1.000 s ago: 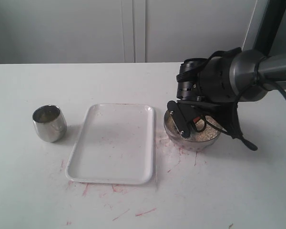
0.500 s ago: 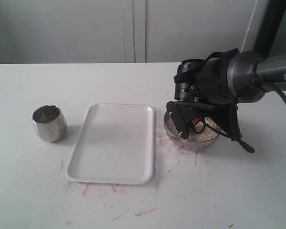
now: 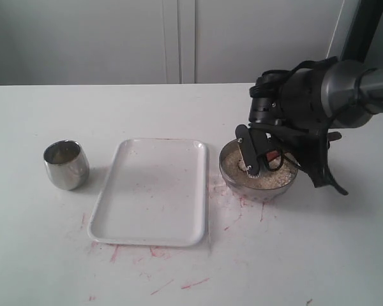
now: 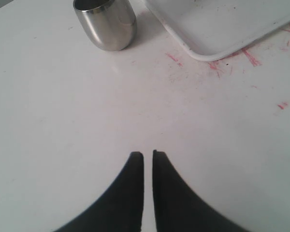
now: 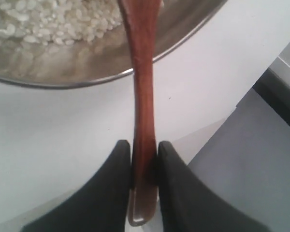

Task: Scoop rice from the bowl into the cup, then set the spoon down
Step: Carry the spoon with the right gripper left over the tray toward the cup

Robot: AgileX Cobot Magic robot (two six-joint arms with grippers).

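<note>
The shiny metal bowl holds pale rice on the right of the table. My right gripper hangs over it, shut on the reddish-brown wooden spoon by the end of its handle. In the right wrist view the handle runs from the right gripper across the bowl's rim to the rice; the spoon's own bowl is out of view. The steel cup stands at the far left. My left gripper is shut, empty, over bare table short of the cup.
A flat white rectangular tray lies between cup and bowl; its corner shows in the left wrist view. Red smears mark the table round the tray and bowl. A wall and cabinet doors close off the back.
My right arm has swung right and back, and the gripper with the spoon has shifted toward the bowl's middle. Cup, tray and bowl have stayed put.
</note>
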